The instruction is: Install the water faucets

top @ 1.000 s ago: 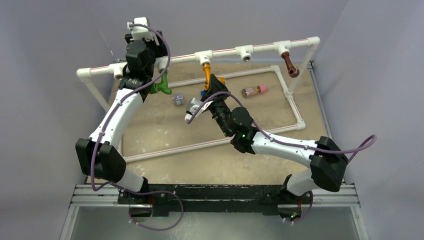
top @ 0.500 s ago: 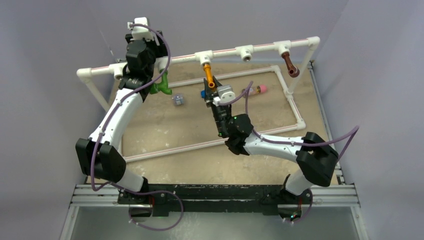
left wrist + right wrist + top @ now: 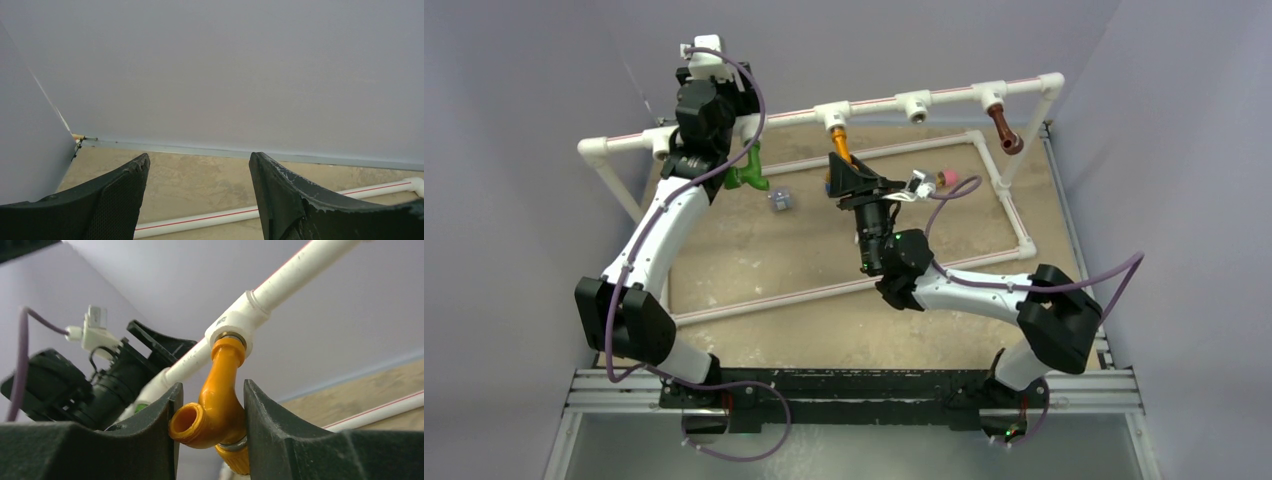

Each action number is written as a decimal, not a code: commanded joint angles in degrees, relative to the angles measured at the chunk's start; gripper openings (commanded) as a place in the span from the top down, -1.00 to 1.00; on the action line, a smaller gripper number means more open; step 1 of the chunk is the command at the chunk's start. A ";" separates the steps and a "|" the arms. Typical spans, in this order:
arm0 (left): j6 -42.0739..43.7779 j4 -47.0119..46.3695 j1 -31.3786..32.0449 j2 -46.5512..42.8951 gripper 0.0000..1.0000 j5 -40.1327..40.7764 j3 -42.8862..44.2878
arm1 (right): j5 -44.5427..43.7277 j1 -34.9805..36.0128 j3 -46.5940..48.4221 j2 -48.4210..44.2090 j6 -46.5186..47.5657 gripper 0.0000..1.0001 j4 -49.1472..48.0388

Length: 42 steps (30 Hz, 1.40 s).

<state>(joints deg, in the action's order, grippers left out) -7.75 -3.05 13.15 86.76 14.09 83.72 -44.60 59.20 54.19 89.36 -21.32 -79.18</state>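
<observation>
Looks like a robotics lab test cell: bare pale lilac partition walls boxing in a mottled tan tabletop, a white red-striped plastic pipe frame rigged above, white-and-black robot arms bolted to a silver aluminium rail.

Pipe frame: white, along your table's far side.
Cylinder: pink end, lying on table.
Small block: possibly blue-grey.

My top camera looks down from behind over the whole table. My left wrist camera faces the far wall; my right one looks up closely at the orange faucet, shared with top.
</observation>
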 commanded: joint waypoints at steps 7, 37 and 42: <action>0.28 13.68 1.44 2.62 -0.44 -4.55 -3.74 | -3.87 -0.11 1.07 -1.47 -41.73 1.00 -1.27; 0.37 13.38 1.45 2.18 -0.44 -4.59 -3.92 | 2.81 -0.05 -2.81 -12.06 6.20 -0.59 9.89; 0.24 13.57 1.44 2.40 -0.44 -4.81 -3.75 | 1.65 -0.05 -1.02 -11.35 14.39 -0.56 13.10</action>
<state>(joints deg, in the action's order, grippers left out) -7.81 -2.48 13.04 86.37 13.43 83.72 -42.87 58.87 51.09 78.32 -17.43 -68.45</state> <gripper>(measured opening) 0.722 0.791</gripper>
